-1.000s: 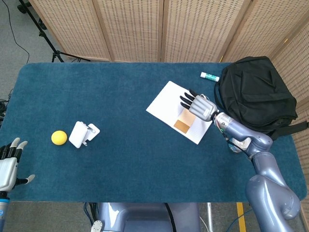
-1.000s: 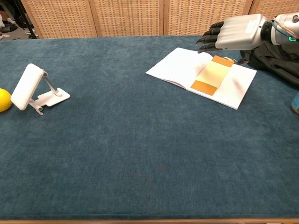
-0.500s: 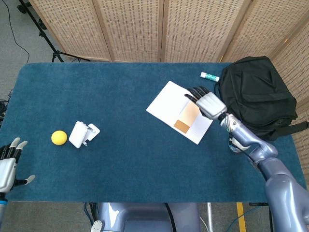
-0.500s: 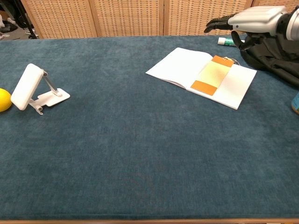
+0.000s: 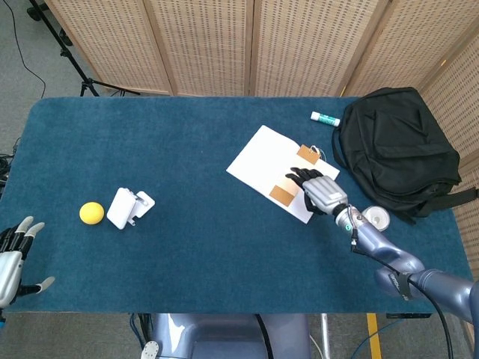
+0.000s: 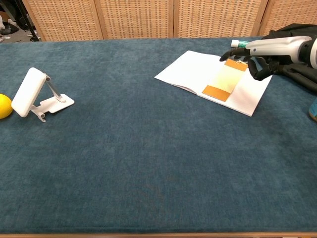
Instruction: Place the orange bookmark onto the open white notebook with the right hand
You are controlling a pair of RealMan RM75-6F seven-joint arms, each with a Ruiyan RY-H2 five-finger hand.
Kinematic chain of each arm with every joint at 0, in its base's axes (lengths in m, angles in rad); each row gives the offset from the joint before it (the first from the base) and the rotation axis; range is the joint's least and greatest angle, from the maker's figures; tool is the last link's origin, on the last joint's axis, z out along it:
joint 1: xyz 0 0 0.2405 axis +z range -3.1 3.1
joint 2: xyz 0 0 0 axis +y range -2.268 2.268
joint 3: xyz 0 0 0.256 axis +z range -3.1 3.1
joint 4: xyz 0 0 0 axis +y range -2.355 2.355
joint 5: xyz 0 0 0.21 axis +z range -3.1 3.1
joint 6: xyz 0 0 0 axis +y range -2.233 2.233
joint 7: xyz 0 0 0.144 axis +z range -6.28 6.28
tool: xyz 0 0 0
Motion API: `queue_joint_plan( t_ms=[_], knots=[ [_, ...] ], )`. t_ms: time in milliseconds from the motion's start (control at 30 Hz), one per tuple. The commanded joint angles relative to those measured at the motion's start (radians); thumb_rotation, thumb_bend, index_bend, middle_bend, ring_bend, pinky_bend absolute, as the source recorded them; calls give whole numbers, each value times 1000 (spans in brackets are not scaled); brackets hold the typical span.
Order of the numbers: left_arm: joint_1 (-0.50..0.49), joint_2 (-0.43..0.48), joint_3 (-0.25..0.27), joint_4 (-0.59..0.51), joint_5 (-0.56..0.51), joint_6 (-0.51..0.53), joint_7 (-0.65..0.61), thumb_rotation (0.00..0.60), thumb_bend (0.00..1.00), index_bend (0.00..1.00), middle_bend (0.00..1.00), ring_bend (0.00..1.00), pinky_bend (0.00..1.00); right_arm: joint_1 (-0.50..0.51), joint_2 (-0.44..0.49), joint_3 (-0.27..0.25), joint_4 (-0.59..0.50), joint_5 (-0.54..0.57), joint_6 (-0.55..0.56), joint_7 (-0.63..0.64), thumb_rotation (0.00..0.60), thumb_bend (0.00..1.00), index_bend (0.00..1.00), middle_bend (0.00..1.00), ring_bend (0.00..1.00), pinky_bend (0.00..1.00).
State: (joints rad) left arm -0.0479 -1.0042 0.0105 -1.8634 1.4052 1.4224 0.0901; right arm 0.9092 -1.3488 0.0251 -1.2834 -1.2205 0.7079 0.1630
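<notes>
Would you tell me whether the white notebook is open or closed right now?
Open: the notebook lies spread flat on the table, both white pages showing, with the orange bookmark resting across its middle.

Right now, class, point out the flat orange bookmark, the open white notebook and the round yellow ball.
Flat orange bookmark (image 6: 215, 91): chest view, its darker near end.
Open white notebook (image 6: 190, 69): chest view, bare left page.
Round yellow ball (image 5: 91, 213): head view, its middle.

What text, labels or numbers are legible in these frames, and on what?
None legible.
Glue stick: label too small to read.
Notebook: pages show no readable writing.
Bookmark: no visible print.
Phone stand, ball, backpack: no markings visible.
</notes>
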Motion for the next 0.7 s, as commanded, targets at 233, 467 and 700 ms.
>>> queue_joint_plan(
  t_ms=[233, 467, 700],
  knots=[
    [8, 12, 7, 6, 21, 8, -29, 600, 0, 0, 0, 0, 0, -18, -78, 25, -5, 230, 3, -312, 600, 1000, 50, 0, 0, 85],
    [7, 15, 5, 5, 18, 5, -34, 600, 0, 0, 0, 0, 0, -22, -117, 31, 40, 271, -12, -349, 600, 1000, 50, 0, 0, 85],
    [6, 13, 3, 6, 12, 0, -31, 600, 0, 0, 0, 0, 0, -19, -141, 39, 72, 275, -19, -374, 600, 1000, 50, 0, 0, 85]
  ],
)
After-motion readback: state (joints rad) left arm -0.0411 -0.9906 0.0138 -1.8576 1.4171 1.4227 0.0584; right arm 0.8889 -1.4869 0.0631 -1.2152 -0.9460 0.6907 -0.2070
